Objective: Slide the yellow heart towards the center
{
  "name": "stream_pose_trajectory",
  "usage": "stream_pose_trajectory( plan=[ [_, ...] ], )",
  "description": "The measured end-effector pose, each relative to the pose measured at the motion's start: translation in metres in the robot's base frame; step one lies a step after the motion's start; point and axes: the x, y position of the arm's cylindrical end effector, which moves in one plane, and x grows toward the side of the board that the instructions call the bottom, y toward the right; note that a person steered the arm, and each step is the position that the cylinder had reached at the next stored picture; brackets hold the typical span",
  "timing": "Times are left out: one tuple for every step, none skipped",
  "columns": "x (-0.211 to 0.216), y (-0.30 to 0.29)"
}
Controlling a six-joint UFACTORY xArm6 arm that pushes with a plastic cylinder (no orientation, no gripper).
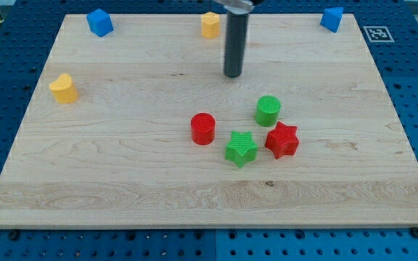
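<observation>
The yellow heart point(64, 88) lies near the board's left edge, in the upper half of the view. My tip point(233, 75) stands on the board just above the view's middle, far to the right of the heart and touching no block. A second yellow block point(210, 25), with flat sides, sits at the top edge just left of the rod.
A red cylinder point(203, 129), a green cylinder point(268, 110), a green star point(241, 148) and a red star point(281, 140) cluster below my tip. Blue blocks sit at the top left point(99, 22) and top right point(332, 18). The wooden board point(122, 181) lies on a blue pegboard.
</observation>
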Motion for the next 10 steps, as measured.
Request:
stream_pose_trajectory(
  plan=[
    [0.000, -0.044],
    [0.000, -0.086],
    [0.000, -0.137],
    [0.000, -0.187],
    [0.000, -0.229],
    [0.000, -0.271],
    [0.000, -0.299],
    [0.004, -0.299],
    [0.039, -0.298],
    [0.045, -0.298]
  ],
)
